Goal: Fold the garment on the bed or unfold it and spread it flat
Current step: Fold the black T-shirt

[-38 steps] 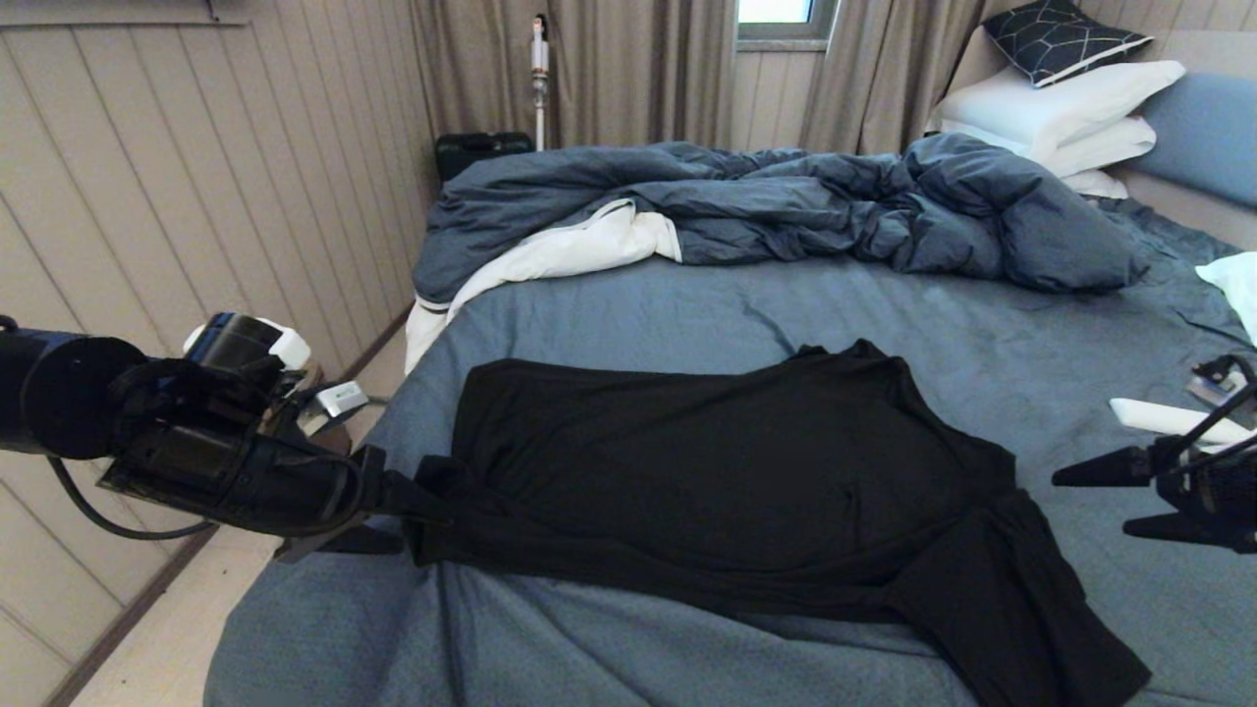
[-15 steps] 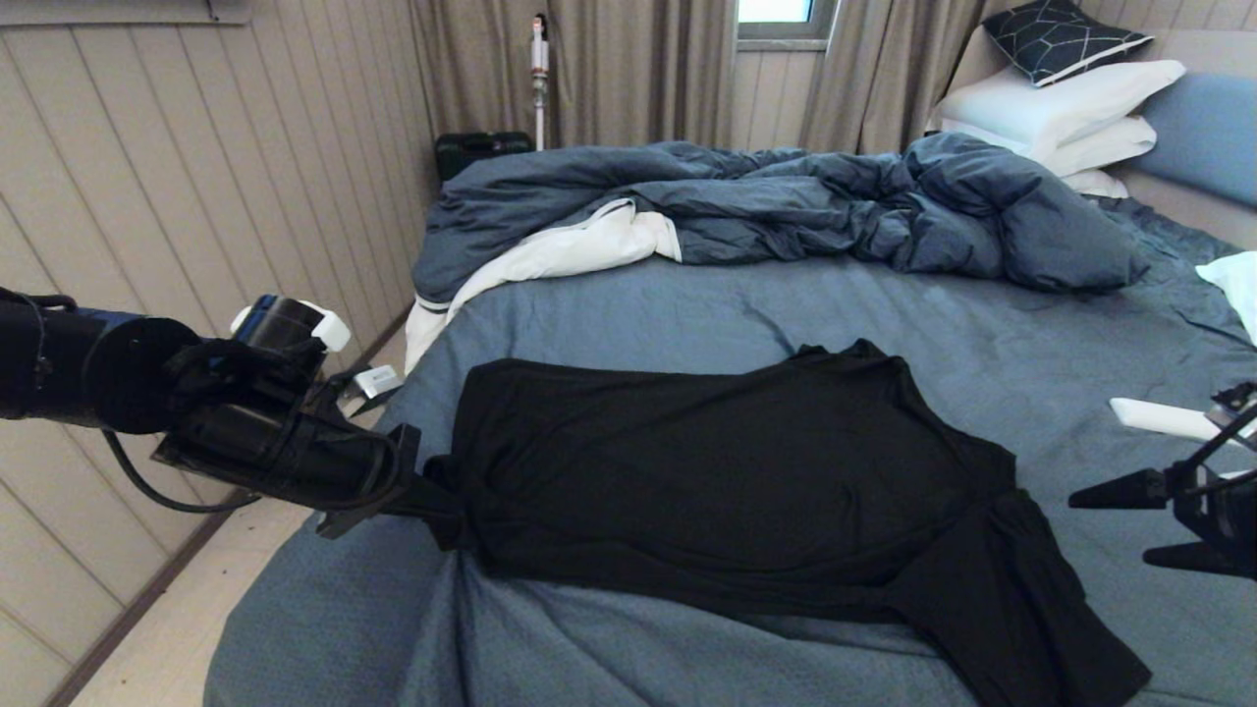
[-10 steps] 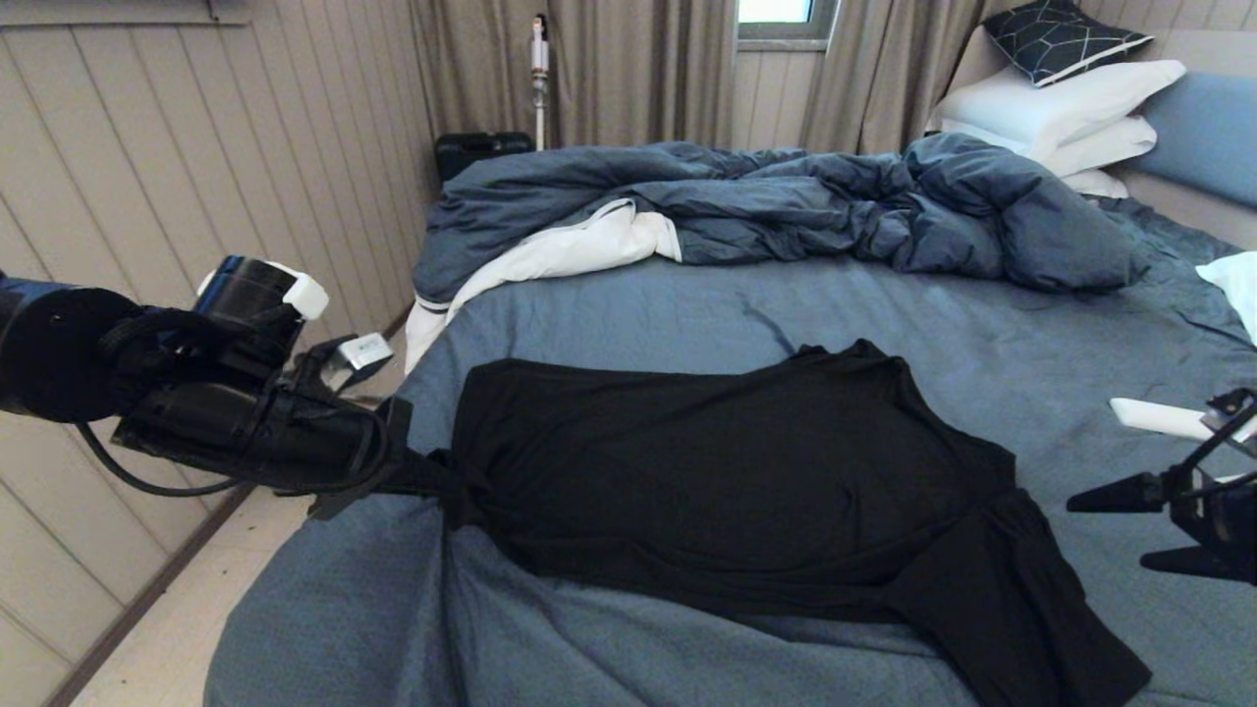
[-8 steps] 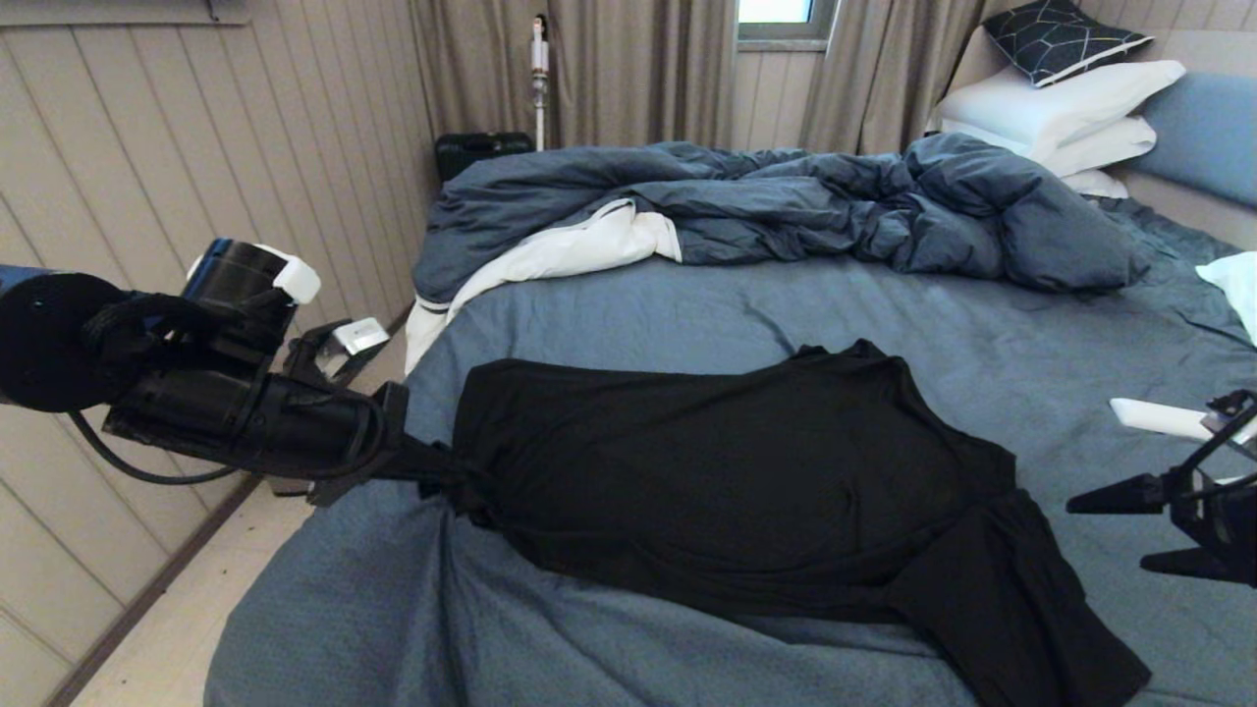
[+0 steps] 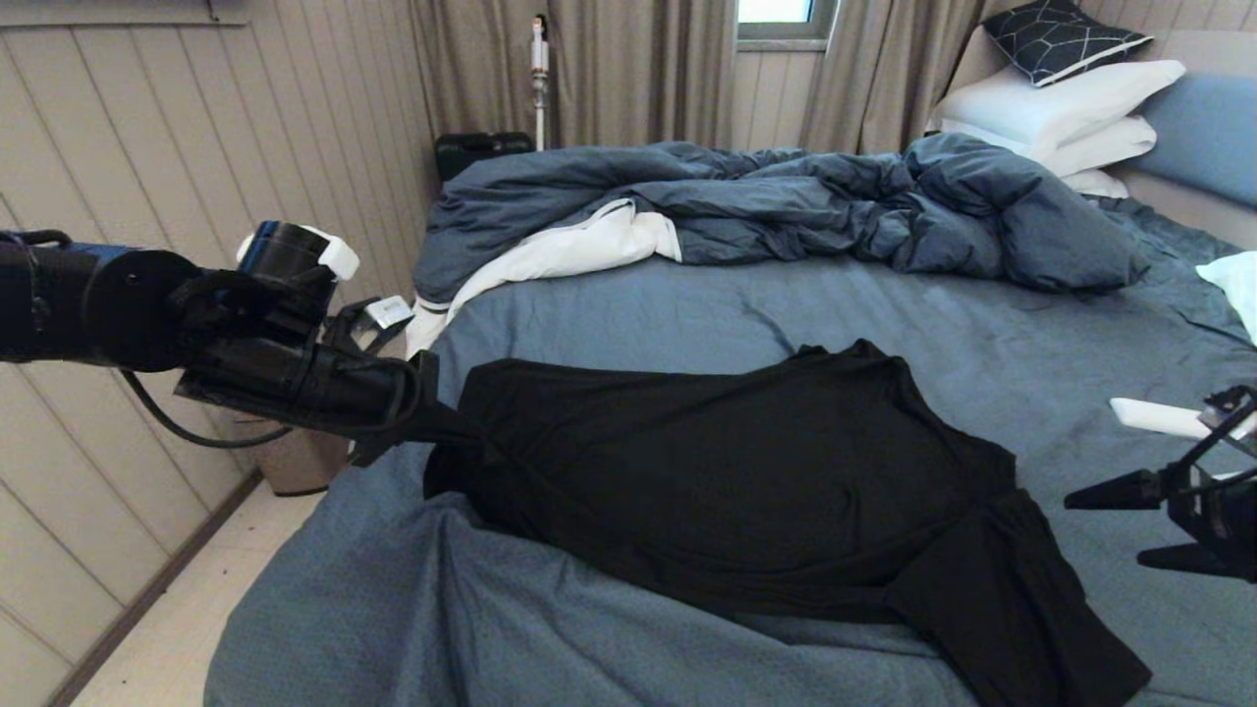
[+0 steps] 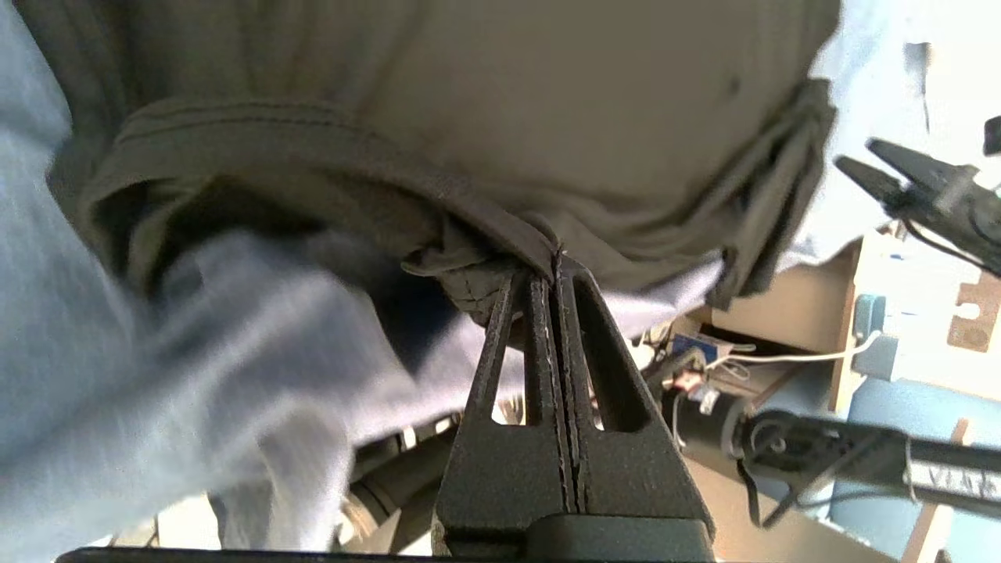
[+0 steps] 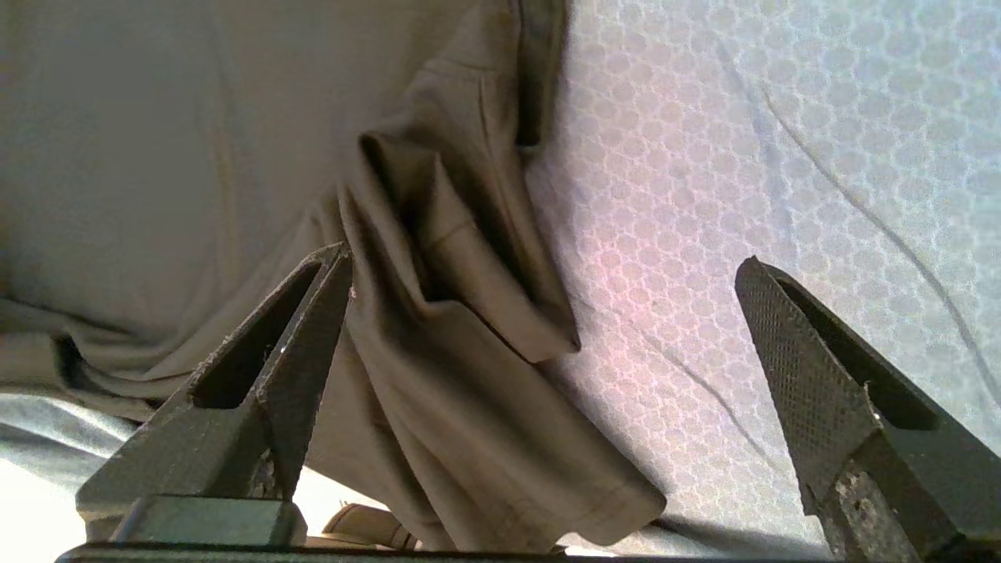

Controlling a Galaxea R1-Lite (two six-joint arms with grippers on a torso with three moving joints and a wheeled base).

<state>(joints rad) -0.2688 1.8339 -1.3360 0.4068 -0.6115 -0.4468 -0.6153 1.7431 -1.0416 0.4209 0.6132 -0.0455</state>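
Over on the left, our left gripper [image 5: 447,429] is clenched on the hem corner of the garment [image 5: 746,471], which lies plain side up across the near half of the bed [image 5: 638,304]. We want a steady lift inward here, over the garment, no jerking. On the right, our right gripper [image 5: 1105,520] hovers with jaws wide, just beside the sleeve.

Bed [image 5: 628,314] with slate-blue sheet: black garment [image 5: 746,481], rumpled duvet [image 5: 786,206], stacked pillows [image 5: 1061,118].
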